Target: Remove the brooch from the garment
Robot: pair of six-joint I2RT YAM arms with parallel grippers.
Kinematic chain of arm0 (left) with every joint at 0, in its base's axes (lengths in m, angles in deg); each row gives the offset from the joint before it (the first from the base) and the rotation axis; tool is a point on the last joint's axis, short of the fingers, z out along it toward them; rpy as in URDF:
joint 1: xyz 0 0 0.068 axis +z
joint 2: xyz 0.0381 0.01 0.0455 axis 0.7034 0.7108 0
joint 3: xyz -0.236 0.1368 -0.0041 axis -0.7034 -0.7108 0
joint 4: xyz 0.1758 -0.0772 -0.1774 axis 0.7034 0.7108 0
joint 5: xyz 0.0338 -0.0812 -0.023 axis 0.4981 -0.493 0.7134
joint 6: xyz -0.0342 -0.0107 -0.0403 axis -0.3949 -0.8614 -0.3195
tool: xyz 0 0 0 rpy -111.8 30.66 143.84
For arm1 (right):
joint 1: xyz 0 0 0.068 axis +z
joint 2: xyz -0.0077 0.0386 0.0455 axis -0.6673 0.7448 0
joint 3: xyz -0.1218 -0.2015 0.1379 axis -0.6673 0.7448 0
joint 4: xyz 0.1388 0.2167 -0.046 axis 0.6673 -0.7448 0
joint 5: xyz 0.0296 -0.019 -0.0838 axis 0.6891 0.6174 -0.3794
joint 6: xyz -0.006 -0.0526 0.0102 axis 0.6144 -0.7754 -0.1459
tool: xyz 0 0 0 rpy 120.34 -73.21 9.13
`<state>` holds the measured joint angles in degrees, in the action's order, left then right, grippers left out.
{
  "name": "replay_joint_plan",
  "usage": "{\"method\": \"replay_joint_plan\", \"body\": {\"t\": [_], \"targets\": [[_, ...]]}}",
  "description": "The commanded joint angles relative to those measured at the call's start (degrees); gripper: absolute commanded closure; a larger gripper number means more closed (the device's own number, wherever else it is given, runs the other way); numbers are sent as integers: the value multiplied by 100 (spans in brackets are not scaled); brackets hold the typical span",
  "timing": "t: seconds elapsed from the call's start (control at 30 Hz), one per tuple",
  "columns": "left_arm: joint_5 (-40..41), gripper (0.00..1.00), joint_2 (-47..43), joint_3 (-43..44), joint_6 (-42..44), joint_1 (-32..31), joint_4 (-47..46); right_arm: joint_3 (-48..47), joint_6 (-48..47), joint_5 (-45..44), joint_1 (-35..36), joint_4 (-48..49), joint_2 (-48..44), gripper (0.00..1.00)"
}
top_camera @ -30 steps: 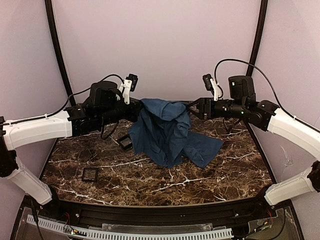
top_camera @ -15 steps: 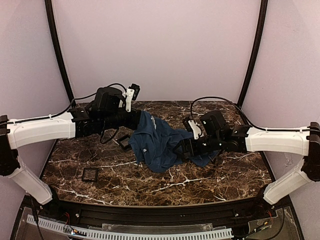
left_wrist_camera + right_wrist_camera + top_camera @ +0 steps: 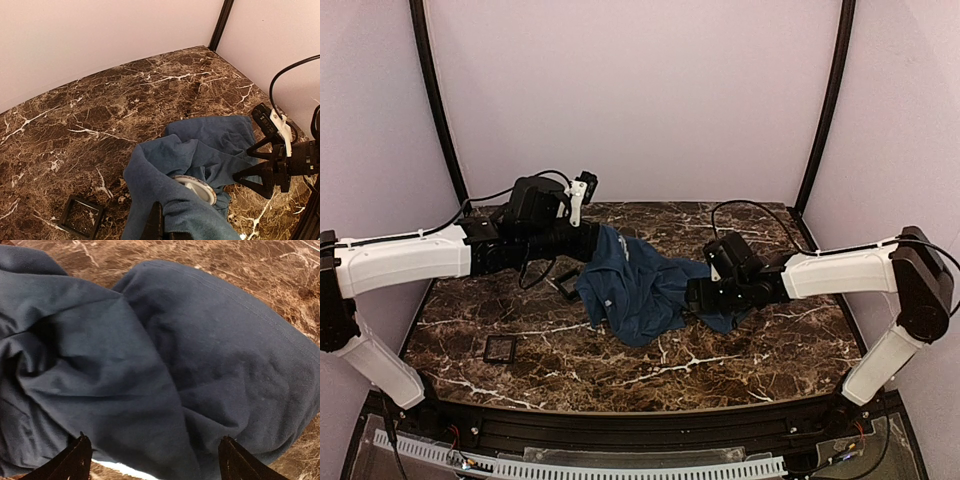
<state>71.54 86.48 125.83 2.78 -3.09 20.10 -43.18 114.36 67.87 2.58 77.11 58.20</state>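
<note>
Near the front-left corner of the desk (image 3: pixel 740 370) lies a small black square tray (image 3: pixel 500 348). A second tray (image 3: pixel 566 286) sits farther back, just beside the left edge of the garment (image 3: pixel 640 295). Above it, the left gripper (image 3: pixel 591 240) is clamped tight on a bunch of the blue cloth. It holds that end raised off the marble while the rest drapes down and spreads over the middle of the desk. In the left wrist view the brooch (image 3: pixel 196 186), a pale round piece, sits in a fold of the garment close to the left gripper, with cloth wrapped around it. Farther right, the right gripper (image 3: pixel 696 295) has its jaws spread wide with nothing held, low at the garment's right-hand folds. Whether its tips touch the cloth cannot be told.
</note>
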Motion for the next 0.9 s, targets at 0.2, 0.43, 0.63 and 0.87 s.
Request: {"method": "replay_joint_plan", "body": {"t": [0.2, 0.43, 0.63, 0.87], "targets": [[52, 99, -277, -60, 124, 78, 168, -239, -223, 344, -468, 456, 748, 66], [-41, 99, -286, 288, 434, 273, 269, -356, -420, -138, -1080, 237, 5, 100], [-324, 99, -465, 1121, 1389, 372, 463, -515, -823, -692, -1927, -148, -1287, 100], [-2417, 99, -1186, 473, 1648, 368, 128, -253, -1060, -1326, -2577, -601, -2704, 100]]}}
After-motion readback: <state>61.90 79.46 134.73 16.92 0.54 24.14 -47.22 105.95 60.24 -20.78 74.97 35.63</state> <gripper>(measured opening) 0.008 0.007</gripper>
